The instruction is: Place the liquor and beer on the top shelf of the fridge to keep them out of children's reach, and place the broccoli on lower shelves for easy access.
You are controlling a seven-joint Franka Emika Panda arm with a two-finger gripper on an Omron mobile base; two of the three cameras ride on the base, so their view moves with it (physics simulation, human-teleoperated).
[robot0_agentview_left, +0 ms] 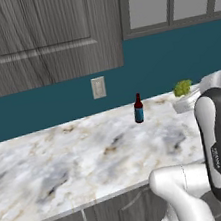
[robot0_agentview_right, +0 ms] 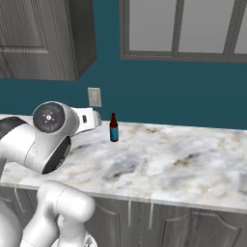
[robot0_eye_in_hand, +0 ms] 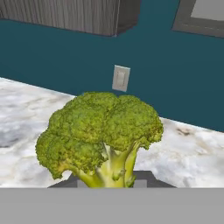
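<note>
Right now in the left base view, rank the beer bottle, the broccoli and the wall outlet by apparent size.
1. beer bottle, tallest
2. wall outlet
3. broccoli, at the gripper, partly hidden; close to the outlet, so that ranking is unsure.

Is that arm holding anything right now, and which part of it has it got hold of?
Yes, the broccoli. The end effector is shut on the base of its pale stalk, with the green head sticking out above the marble counter.

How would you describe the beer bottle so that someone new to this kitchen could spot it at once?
Start at the marble counter under the teal wall. The beer bottle stands upright near the counter's back edge, just right of the pale wall outlet. It is small and dark with a blue label band, unlike the green broccoli.
</note>
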